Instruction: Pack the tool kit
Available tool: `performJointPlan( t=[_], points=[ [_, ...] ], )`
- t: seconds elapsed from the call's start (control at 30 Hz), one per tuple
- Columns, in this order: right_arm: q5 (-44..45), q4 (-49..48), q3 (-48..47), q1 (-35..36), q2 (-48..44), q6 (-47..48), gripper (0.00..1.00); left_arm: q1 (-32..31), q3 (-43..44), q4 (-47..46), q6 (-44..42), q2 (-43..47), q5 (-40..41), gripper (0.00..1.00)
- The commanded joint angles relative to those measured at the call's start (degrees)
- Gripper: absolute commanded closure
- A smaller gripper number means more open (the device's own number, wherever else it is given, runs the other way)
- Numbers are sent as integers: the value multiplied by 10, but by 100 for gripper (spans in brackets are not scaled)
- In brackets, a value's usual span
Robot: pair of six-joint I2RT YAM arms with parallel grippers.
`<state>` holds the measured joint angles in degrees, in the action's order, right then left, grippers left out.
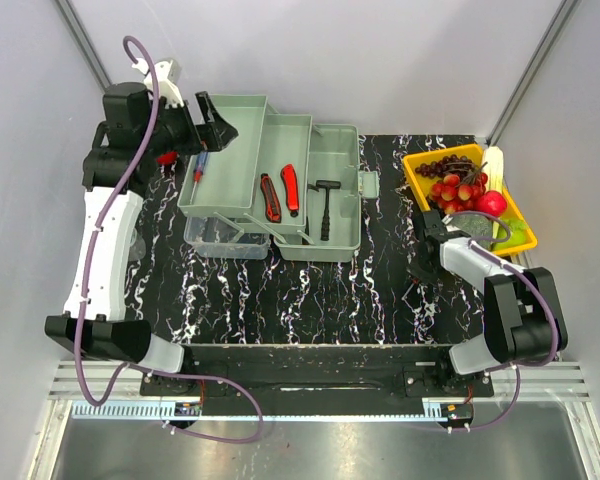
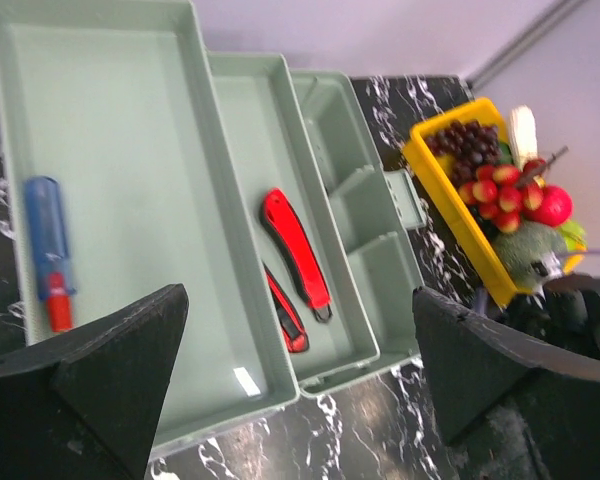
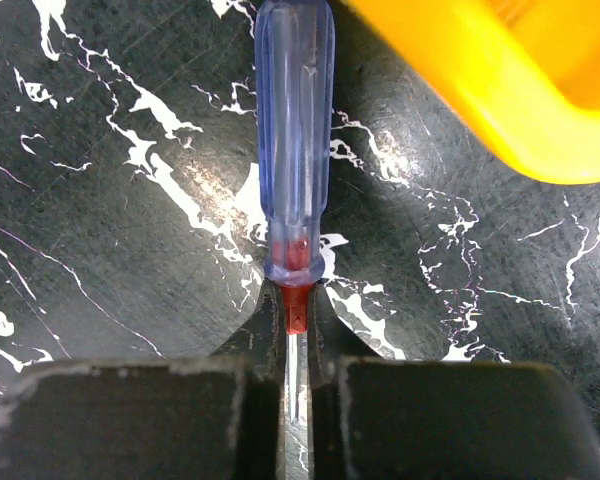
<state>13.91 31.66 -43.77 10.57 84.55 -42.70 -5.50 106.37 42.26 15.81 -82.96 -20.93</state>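
Black marble table (image 1: 310, 300), white walls all round. Right gripper (image 3: 296, 370) is pinched tight on the shaft of a blue-handled screwdriver (image 3: 295, 130), right beside the yellow fruit tray (image 3: 480, 90). Left gripper (image 2: 298, 320) hangs spread wide over the opened toolbox (image 1: 230, 130), which holds red utility knives (image 1: 290, 188), a hammer (image 1: 326, 210) and a second screwdriver (image 2: 45, 230).

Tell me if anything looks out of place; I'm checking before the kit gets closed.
One blue-handled screwdriver is outside the toolbox: it is over the table beside the yellow tray, its shaft pinched between the right fingers. Nothing looks spilled or damaged.
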Motion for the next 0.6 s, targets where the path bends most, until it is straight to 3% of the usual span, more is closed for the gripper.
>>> performJointPlan(
  t=[0.0,0.17,0.3,0.57],
  points=[
    [-2,-8,-15,-5,-4,10,100,1,-23,-28,23,24,-82,1],
    [-71,-36,-26,-5,-56,32,100,2,-84,-68,46,59,-144,1],
    [-178,-80,-38,-5,-106,53,100,1,-127,-87,66,86,-148,1],
    [-310,-113,-95,-5,-194,82,100,0,-172,-93,77,112,-171,1]
  ],
)
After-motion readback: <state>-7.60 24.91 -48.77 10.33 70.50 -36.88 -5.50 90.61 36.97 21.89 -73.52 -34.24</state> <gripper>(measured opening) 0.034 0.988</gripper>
